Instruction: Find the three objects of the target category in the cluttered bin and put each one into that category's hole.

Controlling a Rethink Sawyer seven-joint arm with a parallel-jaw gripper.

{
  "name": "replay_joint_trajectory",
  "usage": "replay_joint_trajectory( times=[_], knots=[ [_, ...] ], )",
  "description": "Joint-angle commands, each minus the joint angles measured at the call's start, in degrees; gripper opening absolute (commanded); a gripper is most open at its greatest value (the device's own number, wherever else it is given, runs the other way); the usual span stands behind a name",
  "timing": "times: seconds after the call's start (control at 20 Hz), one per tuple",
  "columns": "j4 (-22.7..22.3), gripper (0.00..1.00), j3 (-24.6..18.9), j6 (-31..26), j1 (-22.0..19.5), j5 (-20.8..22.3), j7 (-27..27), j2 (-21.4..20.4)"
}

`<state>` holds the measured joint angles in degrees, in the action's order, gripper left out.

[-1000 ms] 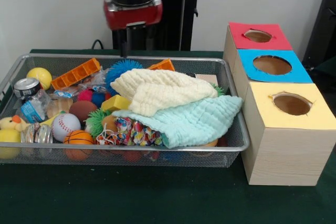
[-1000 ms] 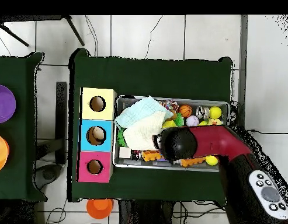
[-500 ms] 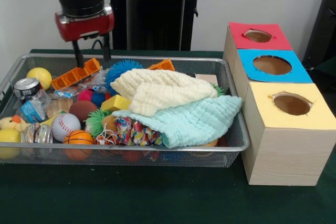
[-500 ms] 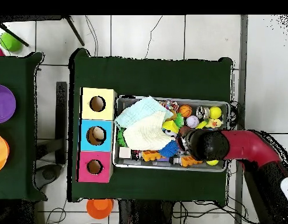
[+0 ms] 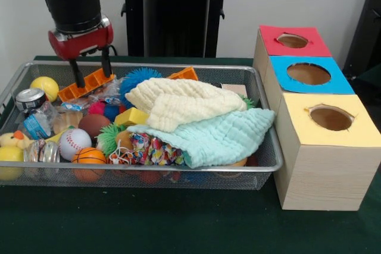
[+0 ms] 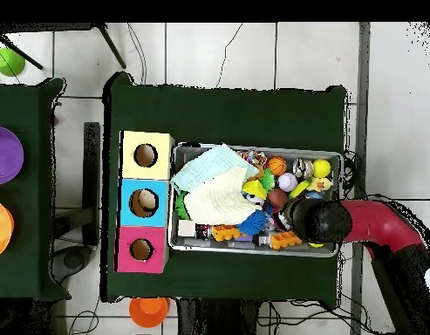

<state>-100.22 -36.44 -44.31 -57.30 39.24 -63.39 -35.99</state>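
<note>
The silver wire-mesh bin (image 5: 178, 65) is full of toys and also shows in the overhead view (image 6: 253, 247). My gripper (image 5: 92, 75) is open and empty. It hangs over the bin's far left corner, its fingertips just above an orange block strip (image 5: 86, 84). In the overhead view the arm's head (image 6: 316, 220) covers the gripper. A small clear bottle with a blue label (image 5: 37, 124) lies at the bin's left side, with a clear rounded cup (image 5: 66, 119) beside it. The blue-surround hole (image 5: 308, 74) is the middle one on the wooden boxes and also shows from overhead (image 6: 145, 202).
A cream cloth (image 5: 184, 102) and a mint cloth (image 5: 220, 138) cover the bin's middle and right. Balls, a silver can (image 5: 30, 98), a blue spiky ball (image 5: 138, 78) and a yellow block crowd the left. Red-surround (image 5: 292, 40) and yellow-surround (image 5: 331, 117) holes flank the blue one.
The arm has swung from the bin's far middle to its far left corner in the front view and has come down close to the orange block strip. The toys and cloths have not moved.
</note>
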Motion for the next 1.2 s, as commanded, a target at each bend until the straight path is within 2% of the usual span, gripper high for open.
replay_joint_trajectory(
  times=[0.05, 0.4, 0.65, 1.2],
  knots=[
    [4.6, 1.00, -3.0, -1.9, 2.7, 3.9, 12.1, 5.6],
    [6.6, 1.00, -2.0, -1.9, 3.9, 5.9, 12.0, 6.9],
    [7.3, 1.00, -0.1, -4.5, 4.2, 7.7, 14.3, 7.3],
    [11.0, 1.00, 2.8, -10.4, 7.6, 9.9, 14.4, 9.7]
  ],
)
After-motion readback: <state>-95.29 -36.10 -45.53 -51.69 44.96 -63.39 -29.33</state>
